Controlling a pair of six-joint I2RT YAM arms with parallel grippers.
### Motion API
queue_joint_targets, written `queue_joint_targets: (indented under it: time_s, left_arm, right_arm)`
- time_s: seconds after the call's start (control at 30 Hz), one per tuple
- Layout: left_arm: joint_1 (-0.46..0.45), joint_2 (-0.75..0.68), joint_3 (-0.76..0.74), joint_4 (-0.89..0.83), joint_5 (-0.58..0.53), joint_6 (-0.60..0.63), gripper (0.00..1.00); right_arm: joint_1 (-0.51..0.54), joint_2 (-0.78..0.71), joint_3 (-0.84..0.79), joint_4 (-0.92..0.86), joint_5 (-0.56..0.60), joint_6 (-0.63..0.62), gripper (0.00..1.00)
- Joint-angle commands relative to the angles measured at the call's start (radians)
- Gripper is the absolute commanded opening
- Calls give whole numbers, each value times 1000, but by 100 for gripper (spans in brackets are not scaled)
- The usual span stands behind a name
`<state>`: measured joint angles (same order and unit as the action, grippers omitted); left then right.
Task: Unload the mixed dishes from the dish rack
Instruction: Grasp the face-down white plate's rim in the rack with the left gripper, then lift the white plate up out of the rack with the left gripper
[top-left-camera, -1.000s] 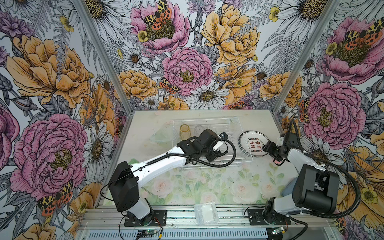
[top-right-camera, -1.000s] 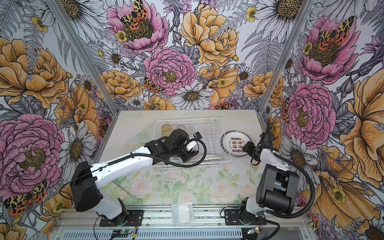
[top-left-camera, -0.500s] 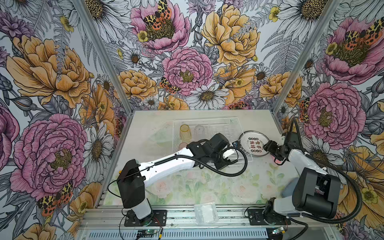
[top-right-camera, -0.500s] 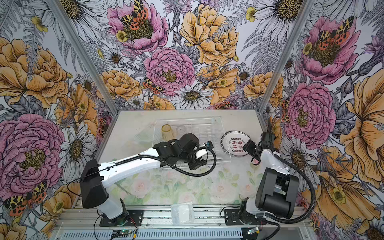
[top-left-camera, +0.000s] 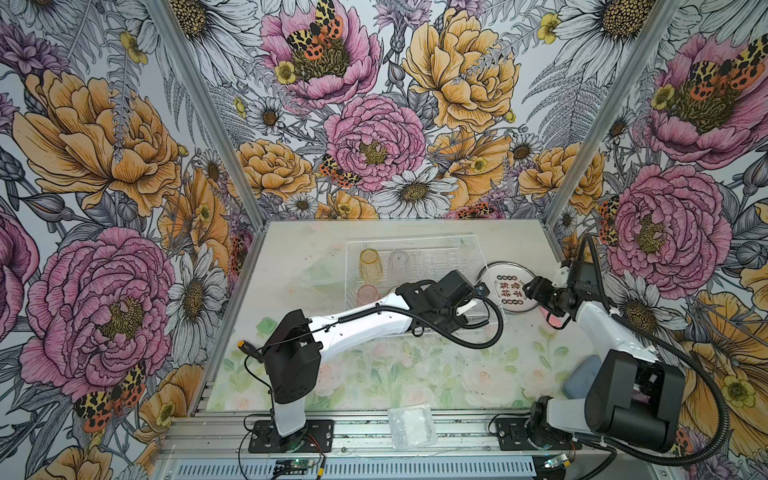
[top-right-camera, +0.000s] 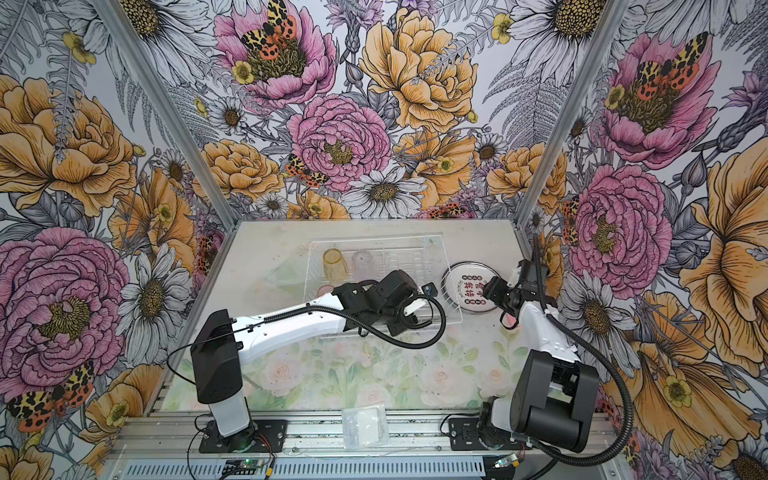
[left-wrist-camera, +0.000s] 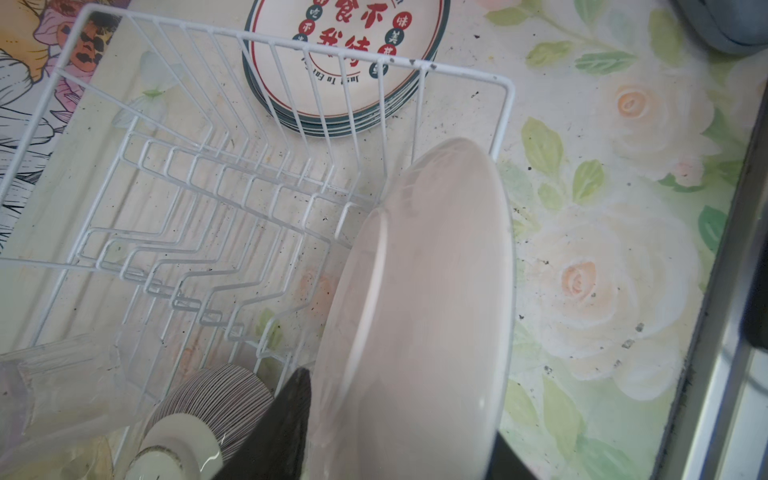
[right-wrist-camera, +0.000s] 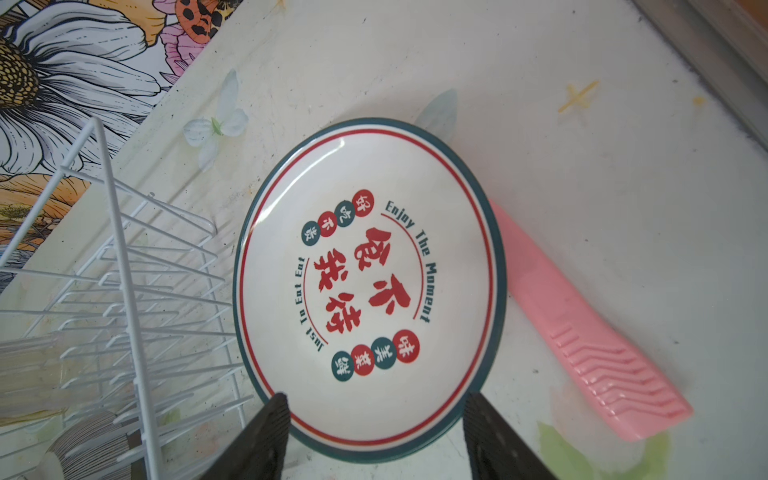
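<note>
the left claw (left-wrist-camera: 403, 407) reached across the rack (top-left-camera: 432, 259) to its right end, where a plate (left-wrist-camera: 415, 291) stood on edge by the end wires, its plain back toward the wrist camera. the fingers (left-wrist-camera: 297, 399) sat one on each face, close against it. that hold across the thickness made sense, since an upright plate offers little else to pinch. whether they had clamped yet, i could not tell. the plate looked propped by the rack's wires, so the way out was probably straight up before any swing toward the counter (top-left-camera: 374, 374).

the right claw (right-wrist-camera: 374, 399) hung wide and empty over the near rim of the plate stack (right-wrist-camera: 365, 286). the stack lay flat and face up on the counter just outside the rack's right end, likely put there to keep each carry short. a pink plastic piece (right-wrist-camera: 582, 332) lay beside it, one end at or under the stack's rim.

in the rack the ribbed bowl (left-wrist-camera: 216, 399) sat upturned, white foot up as if to drain, near the gripped-at plate. the yellow tumbler (top-left-camera: 369, 264), clear tumbler (top-left-camera: 398, 261) and pink tumbler (top-left-camera: 367, 294) stood grouped at the left end. i judged the plates nearly done, with the bowl and tumblers to come. the risks were the plate's rim snagging a wire on the lift, and the right claw crowding the landing spot.
</note>
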<state>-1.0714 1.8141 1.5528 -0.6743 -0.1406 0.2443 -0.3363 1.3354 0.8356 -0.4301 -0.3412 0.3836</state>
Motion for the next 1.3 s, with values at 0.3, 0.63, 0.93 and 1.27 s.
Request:
queue_joint_targets:
  time_s: [0.3,0.63,0.93,1.27]
  left_arm:
    - [-7,51,43,21,-227,2,34]
    - [-12,39,25,59,-323,9,21]
    - [-13,-19,-12,86,-311,15,5]
    - [-11,-107,-53,83,-272,20,5]
  right_arm:
    - [20,-25,29,1,-18,6,68]
    - [29,-34,26,2,-16,5,68]
    - [37,-51,23,1,-14,6,68]
    - [43,-78,24,1,-24,9,68]
